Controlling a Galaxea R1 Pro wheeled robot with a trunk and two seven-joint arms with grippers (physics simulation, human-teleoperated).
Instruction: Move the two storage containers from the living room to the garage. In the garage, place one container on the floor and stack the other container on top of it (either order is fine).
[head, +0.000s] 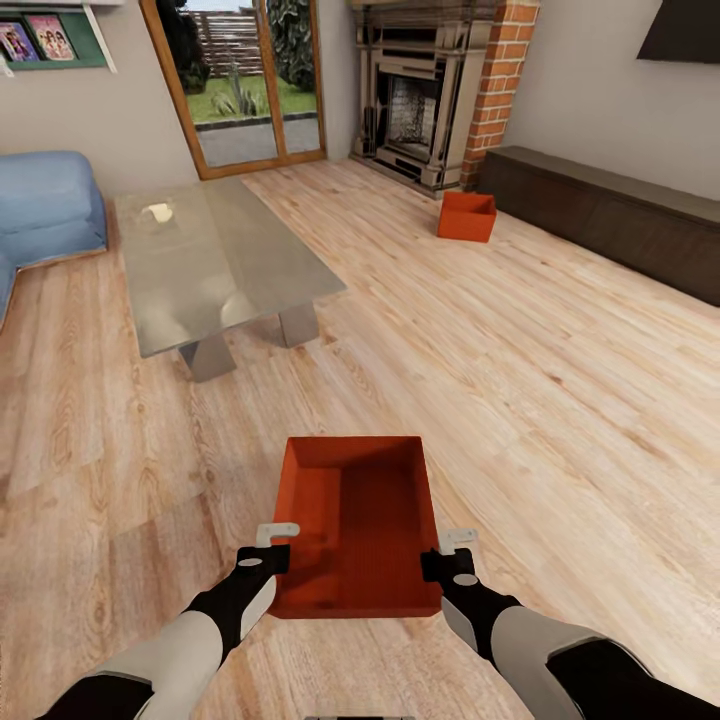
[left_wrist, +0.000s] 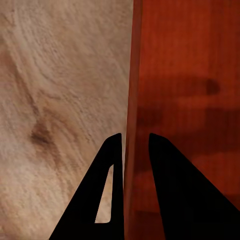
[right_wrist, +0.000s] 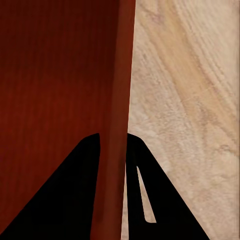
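1. Head view: light wood-plank flooring (head: 560, 380) of the living room fills the scene. One orange-red storage container (head: 357, 525) sits just ahead of the robot, lidless and empty. The left gripper (head: 276, 545) meets its left wall and the right gripper (head: 452, 552) meets its right wall. The second storage container (head: 466, 216) rests on the planks well apart, near the red-brick fireplace (head: 440, 95). A glass coffee table (head: 215, 255) stands ahead to the left, with a blue sofa (head: 45, 205) beyond it and wood-framed glass doors (head: 245, 85) at the back. A long dark cabinet (head: 610, 215) lines the right wall. Judging from this, both bins are in the living room, so the carry to the garage and the stacking are all left to do. The table is the nearest obstacle when turning left.

2. Left wrist view: the left gripper (left_wrist: 134, 150) straddles the near bin's thin wall (left_wrist: 131, 75), one finger outside over the planks, one inside. The fingers look clenched on it.

3. Right wrist view: the right gripper (right_wrist: 112, 147) straddles the opposite wall (right_wrist: 120, 75) likewise, apparently pinching it. I cannot tell whether the bin is lifted or resting.
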